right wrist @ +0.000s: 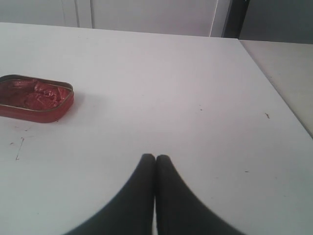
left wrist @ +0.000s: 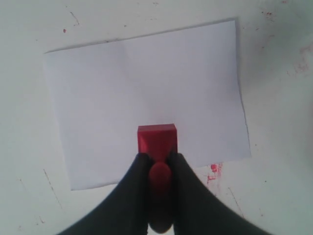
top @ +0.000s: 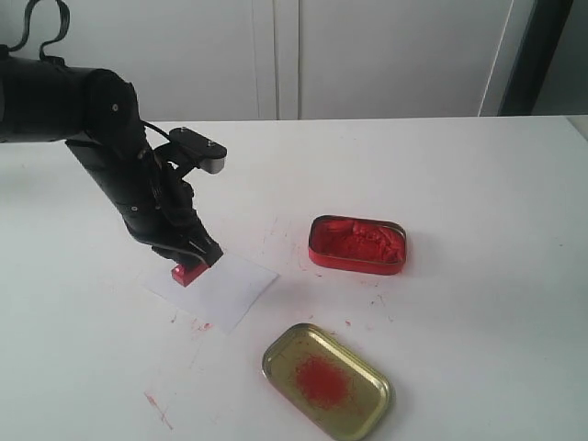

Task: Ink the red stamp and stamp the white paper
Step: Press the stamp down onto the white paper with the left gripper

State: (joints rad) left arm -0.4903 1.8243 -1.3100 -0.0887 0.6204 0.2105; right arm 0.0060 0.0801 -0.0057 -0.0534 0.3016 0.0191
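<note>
Red stamp (left wrist: 156,138) base down above the white paper (left wrist: 146,83) near one edge, its knob clamped in the left gripper (left wrist: 157,159), right gripper (right wrist: 155,157) well apart, fingers pressed together.

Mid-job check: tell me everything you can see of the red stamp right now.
The red stamp is a small all-red block, plastic by its look: a flat rectangular base with a narrower rounded knob above. The left gripper is shut on the knob, one black finger on each side, holding it roughly upright, base down. It is over the white paper, near one long edge, held clear of the sheet. Its underside is hidden.
</note>
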